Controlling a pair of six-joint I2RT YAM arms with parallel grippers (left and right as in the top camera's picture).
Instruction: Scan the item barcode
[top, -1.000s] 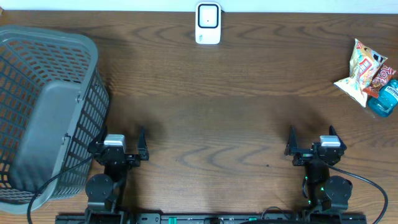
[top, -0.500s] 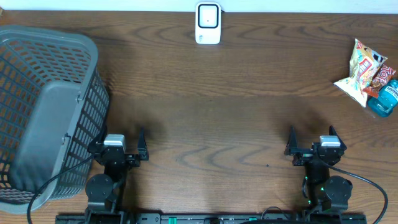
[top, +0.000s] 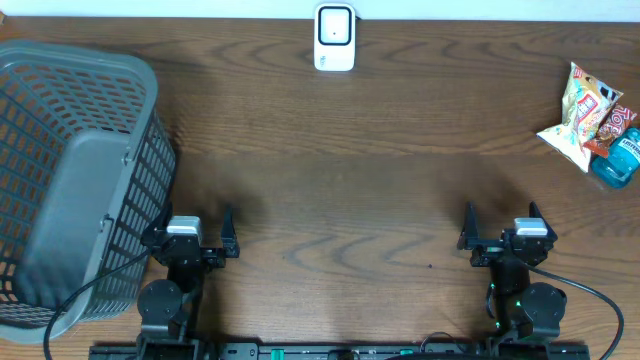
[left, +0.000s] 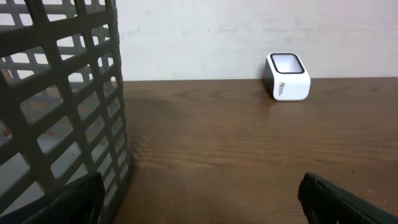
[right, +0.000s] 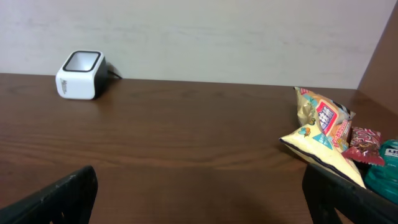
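A: Overhead. We see the left end effector (top: 190, 228) and right end effector (top: 501, 225) both spread wide and empty, held above the counter (top: 350, 180).

B: The snack bag (top: 578, 108), red packet (top: 618, 122) and blue bottle (top: 618, 158) sit bunched at the right edge, well apart from the scanner (top: 334, 37) at top centre. The basket (top: 90, 52) fills the left, and we guess it's for scanned goods.

A: Left wrist: basket wall at left, scanner upper right, window angled upward so a barcode can face it.

B: Right wrist: scanner upper left, snacks lower right. We'd judge the right arm picks.
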